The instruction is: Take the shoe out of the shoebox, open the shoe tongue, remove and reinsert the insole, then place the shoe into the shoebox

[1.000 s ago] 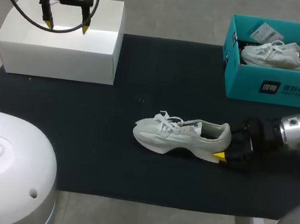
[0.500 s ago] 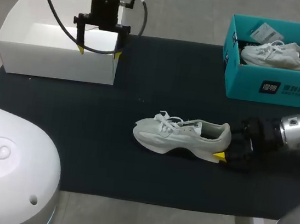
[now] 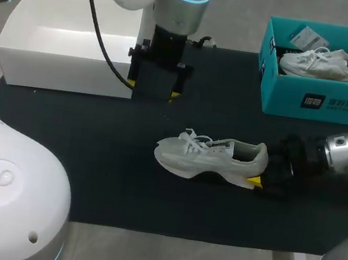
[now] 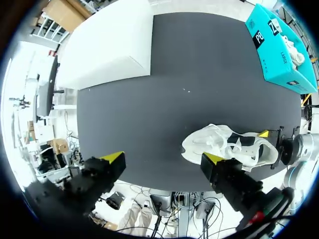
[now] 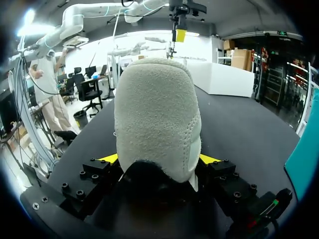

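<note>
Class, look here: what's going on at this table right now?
The right hand grips the heel of a white shoe that stands on the black mat, outside any box. The left hand hangs open above the mat, between the white box and the shoe.

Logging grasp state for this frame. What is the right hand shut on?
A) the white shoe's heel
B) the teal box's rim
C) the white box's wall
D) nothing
A: the right hand clamps the heel of the shoe between its yellow tips, one each side.
</note>
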`<state>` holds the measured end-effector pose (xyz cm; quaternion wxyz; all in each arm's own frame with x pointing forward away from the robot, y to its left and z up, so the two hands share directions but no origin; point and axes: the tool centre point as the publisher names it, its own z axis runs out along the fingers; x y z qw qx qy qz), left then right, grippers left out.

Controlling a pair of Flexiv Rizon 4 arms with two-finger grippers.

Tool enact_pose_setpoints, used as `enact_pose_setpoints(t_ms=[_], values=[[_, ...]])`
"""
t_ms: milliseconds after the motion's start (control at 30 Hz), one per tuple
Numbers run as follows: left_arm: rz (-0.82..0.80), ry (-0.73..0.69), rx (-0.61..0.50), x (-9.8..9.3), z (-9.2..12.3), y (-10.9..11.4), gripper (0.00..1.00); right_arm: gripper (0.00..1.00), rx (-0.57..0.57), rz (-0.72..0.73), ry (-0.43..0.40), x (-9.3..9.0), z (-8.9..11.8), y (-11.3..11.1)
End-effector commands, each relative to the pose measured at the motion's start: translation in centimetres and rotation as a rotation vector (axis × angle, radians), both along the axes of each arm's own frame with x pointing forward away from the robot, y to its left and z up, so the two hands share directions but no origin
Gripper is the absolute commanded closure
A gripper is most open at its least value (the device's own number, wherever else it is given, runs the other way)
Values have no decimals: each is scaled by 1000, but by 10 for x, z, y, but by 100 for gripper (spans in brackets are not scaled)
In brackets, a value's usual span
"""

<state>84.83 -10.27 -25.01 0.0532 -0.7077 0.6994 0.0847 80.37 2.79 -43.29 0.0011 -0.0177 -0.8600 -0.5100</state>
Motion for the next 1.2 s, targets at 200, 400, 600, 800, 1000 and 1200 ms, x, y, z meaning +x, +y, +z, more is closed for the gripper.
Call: enact_pose_setpoints(t_ms=[200,400,600,800,1000,1200], values=[[-102,-47,-78,-26,-20,-36,0,100,-4,0,0,1,-2,0],[-228,9,-99,-31,-39,-81,0,100,-4,0,0,1,-2,0],[-304,30,-95,-33,-51,-113,0,100,-4,0,0,1,-2,0],[-377,4,-95,-35,-60,-140,0,100,-4,0,0,1,-2,0],[-431,-22,-68,-33,-68,-163,0,100,-4,0,0,1,-2,0],[-480,-35,-58,-38,-78,-178,0,100,-4,0,0,1,-2,0]])
